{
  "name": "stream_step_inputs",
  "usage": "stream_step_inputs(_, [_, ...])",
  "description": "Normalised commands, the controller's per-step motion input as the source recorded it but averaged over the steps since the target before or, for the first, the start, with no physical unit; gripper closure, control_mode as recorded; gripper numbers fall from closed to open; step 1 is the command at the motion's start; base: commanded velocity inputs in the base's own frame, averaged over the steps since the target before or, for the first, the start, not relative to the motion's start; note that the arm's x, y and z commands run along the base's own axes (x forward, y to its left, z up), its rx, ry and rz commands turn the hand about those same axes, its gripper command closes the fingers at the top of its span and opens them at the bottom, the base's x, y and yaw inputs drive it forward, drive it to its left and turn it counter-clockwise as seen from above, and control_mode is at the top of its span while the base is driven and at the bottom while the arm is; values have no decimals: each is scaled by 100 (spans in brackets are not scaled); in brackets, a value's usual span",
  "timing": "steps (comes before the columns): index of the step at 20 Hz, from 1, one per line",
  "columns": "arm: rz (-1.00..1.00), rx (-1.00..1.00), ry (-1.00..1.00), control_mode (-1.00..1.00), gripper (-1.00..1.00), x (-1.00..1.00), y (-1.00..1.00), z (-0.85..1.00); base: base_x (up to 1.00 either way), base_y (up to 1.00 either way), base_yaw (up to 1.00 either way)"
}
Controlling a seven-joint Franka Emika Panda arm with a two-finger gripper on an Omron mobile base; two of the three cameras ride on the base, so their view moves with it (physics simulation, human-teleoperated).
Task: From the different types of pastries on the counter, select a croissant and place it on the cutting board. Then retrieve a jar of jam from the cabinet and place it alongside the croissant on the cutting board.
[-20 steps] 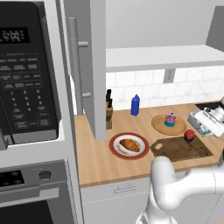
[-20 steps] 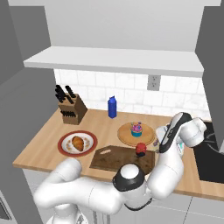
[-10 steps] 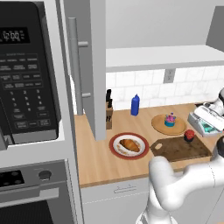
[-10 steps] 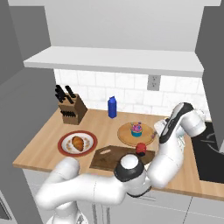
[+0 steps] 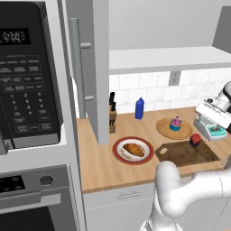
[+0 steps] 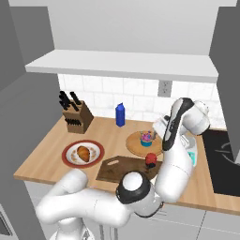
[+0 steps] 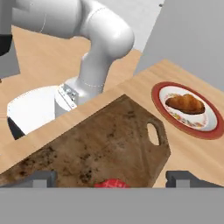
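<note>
Writing: microwave display shows digits, approx "12:00", blurry; keypad labels too small to read. No other legible labels.

Surface: light wood counter w/ white tile backsplash behind, an outlet in the tiles. White shelf above counter; grey cabinet door w/ long vertical bar handle stands open at left of the shelf. Oven w/ knob under the microwave. Dark cooktop at far right in the right base view.

Task things: croissant lies on a red-rimmed white plate, not on the board. Board is just right of that plate, handle hole toward the plate. Jam jar, dark w/ red lid, stands upright on the board's far right part. In the hand view the board is close below, a red bit of the jar at bottom edge between the tips, croissant on its plate upper right.

Claw: gripper hangs over the counter behind and right of the jar, beyond board's back edge. In the hand view the tips sit wide apart, nothing between them but the jar top below; holds nothing.

Around: cupcake, blue/pink top, on a round light wood plate behind the board. Blue bottle near backsplash. Knife block left of bottle. Arm's own links cross in front of board's right half in the right base view.
</note>
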Motion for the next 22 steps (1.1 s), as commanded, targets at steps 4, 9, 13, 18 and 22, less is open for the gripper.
stream_step_inputs(4, [-8,-19,-24,-100,-100,-15,79,23,0,0,0])
stream_step_inputs(9, [-21,-25,-16,-100,-100,-6,99,9,0,0,0])
stream_step_inputs(13, [-13,-26,-17,-100,-100,-1,77,9,0,0,0])
stream_step_inputs(18, [-1,-22,-20,-100,-100,-1,75,12,0,0,0])
stream_step_inputs(22, [-2,-20,-12,-100,-100,-6,87,28,0,0,0])
